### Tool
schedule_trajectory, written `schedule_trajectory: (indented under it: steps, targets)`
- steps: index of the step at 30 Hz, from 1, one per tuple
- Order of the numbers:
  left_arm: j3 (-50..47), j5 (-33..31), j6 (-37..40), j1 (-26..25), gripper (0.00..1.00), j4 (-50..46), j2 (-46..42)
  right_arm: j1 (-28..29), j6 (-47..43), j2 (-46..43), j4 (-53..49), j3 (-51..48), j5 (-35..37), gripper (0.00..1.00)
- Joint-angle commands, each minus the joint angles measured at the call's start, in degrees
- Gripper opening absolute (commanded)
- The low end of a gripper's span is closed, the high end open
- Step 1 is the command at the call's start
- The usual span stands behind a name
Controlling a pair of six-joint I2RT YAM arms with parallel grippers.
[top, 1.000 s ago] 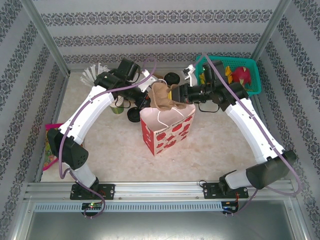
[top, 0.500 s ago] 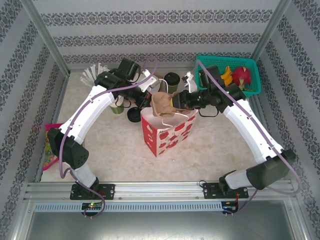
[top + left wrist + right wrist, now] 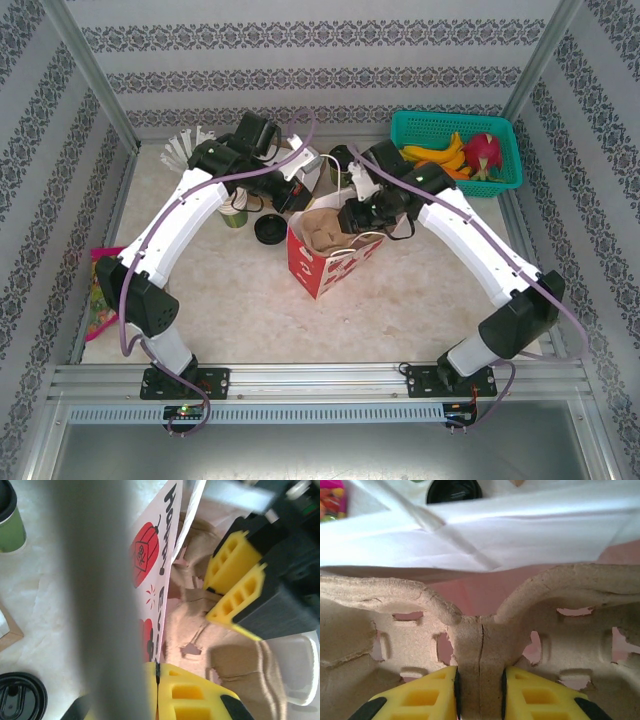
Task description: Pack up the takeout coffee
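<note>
The pale stone-patterned bench (image 3: 230, 300) fills the middle of the overhead frame, with both white arms reaching in from the bottom edge to meet at its centre. There a white paper bag (image 3: 335, 268) with red prints and black lettering stands with its mouth open. At the upper right sits a teal basket (image 3: 505, 128) holding bananas (image 3: 440, 156) and a pink dragon fruit (image 3: 486, 150). A brown moulded-pulp cup carrier (image 3: 320, 228) sits in the bag's mouth, its cups empty, with the bag's white inner wall rising beyond it in the right wrist view. The right claw (image 3: 480, 682) comes at the bag from the right and pinches the carrier's central ridge, a yellow finger pressed on each side. The left claw (image 3: 157, 677), at the bag's upper left edge in the overhead view, is pressed together on the bag's rim; the printed wall runs up from between its yellow fingers (image 3: 192, 695). The takeout coffee (image 3: 340, 165), a small green cup with a black lid, stands on the bench outside the bag, just above it in the overhead frame and close beside the right arm. It also appears in the top left corner of the left wrist view (image 3: 10, 527), apart from the bag. A loose black lid (image 3: 268, 230) lies on the bench just left of the bag.
</note>
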Motion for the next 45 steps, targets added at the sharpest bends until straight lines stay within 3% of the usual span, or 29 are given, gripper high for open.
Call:
schedule_trajectory:
  steps: [1,12,21,42,45]
  targets:
    - [2.4,3.5,1.3,0.0,0.00,-0.7,1.5,1.2,-1.5,1.5,-3.1,1.9,6.6,0.27]
    - [3.5,8.3,-7.5,0.0,0.00,0.1,4.2,4.5,-3.3,3.7,0.1,3.2,9.2,0.27]
    - [6.3,6.2,-12.6,1.4,0.00,0.2,4.6,5.0,-10.8,4.8,-2.7,0.7,10.3,0.26]
    - [0.7,-2.7,-19.6,1.8,0.00,12.0,0.4,5.1,-14.3,3.5,-8.6,-1.2,5.2,0.26]
    - [0.8,-2.3,-19.5,1.8,0.00,11.3,1.1,5.1,-13.3,2.2,-6.9,-1.3,8.1,0.25]
